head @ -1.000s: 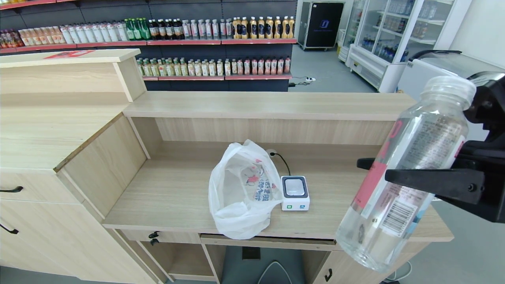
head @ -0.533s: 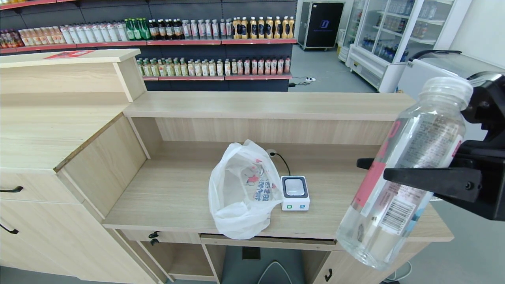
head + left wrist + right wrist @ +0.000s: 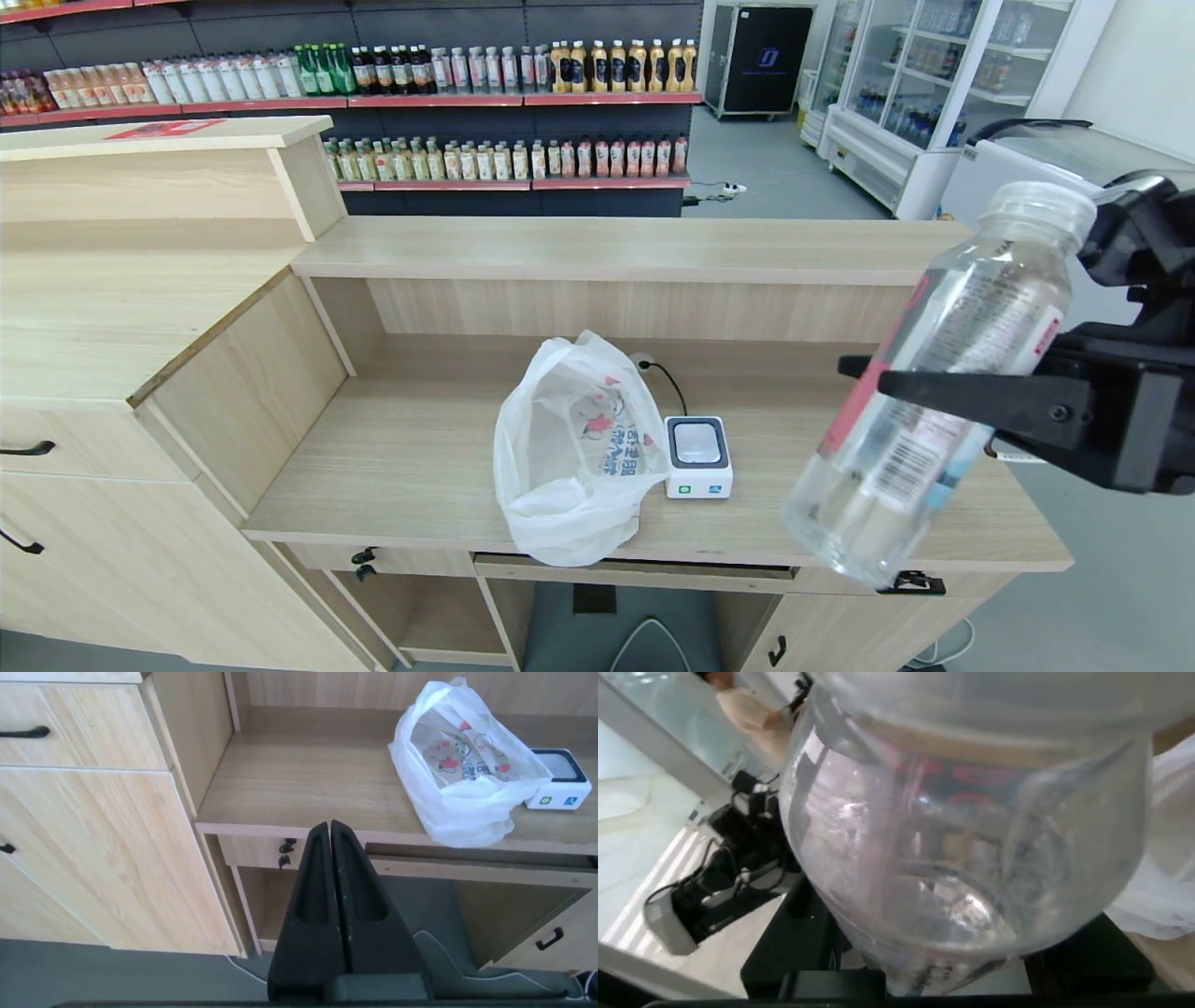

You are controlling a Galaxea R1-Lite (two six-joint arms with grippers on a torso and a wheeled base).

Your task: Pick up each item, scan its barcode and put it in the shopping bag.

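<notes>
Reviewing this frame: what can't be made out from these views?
- Barcode on the bottle: in the head view, too blurred to read.
- Right gripper: in the head view, its far finger is mostly hidden behind the bottle.

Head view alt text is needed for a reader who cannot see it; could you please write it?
The right gripper holds a clear plastic bottle tilted, cap up, in the air on the right. On the wooden counter, a white shopping bag sits beside a small white scanner.
</notes>
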